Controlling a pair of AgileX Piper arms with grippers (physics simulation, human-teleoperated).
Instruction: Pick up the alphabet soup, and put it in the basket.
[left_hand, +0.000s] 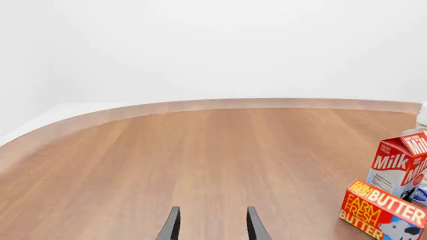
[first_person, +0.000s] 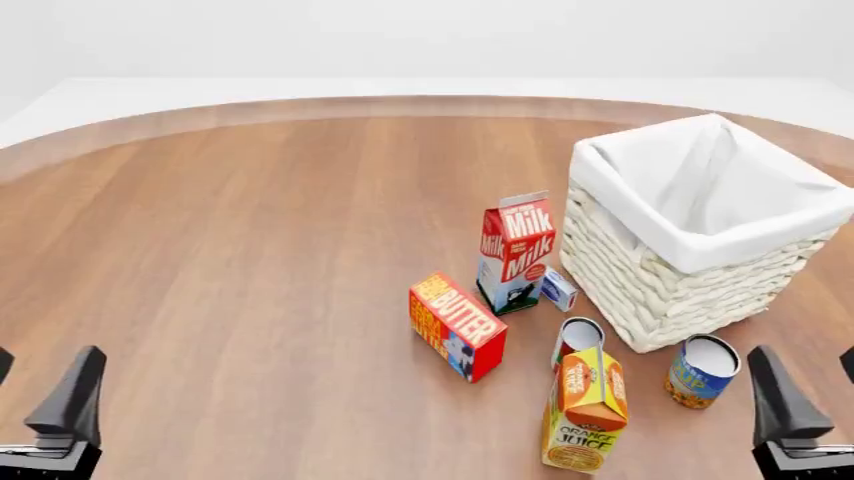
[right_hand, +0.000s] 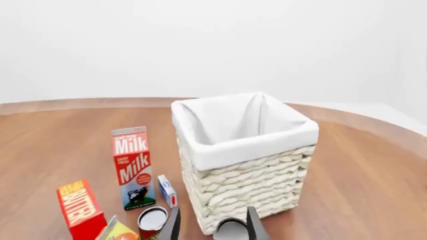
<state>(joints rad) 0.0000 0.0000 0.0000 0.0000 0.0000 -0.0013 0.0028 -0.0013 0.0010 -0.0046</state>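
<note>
The alphabet soup (first_person: 701, 371) is a small can with a blue and yellow label and a pale top. It stands on the table just in front of the basket (first_person: 667, 270), a big white woven one with a cloth lining. My right gripper (first_person: 814, 388) hangs open near the table's front right edge, to the right of the can and apart from it. In the right wrist view only the can's top (right_hand: 231, 229) shows, low between the open fingers (right_hand: 255, 225), with the basket (right_hand: 247, 175) behind. My left gripper (first_person: 38, 390) is open at the front left, far from both, and empty in its wrist view (left_hand: 213, 227).
Left of the soup stand an orange juice carton (first_person: 585, 412), a red-labelled can (first_person: 578, 340), a butter box (first_person: 458, 326), a milk carton (first_person: 515, 250) and a small blue and white box (first_person: 558, 290). The milk carton (left_hand: 400, 162) and butter box (left_hand: 381, 210) edge the left wrist view.
</note>
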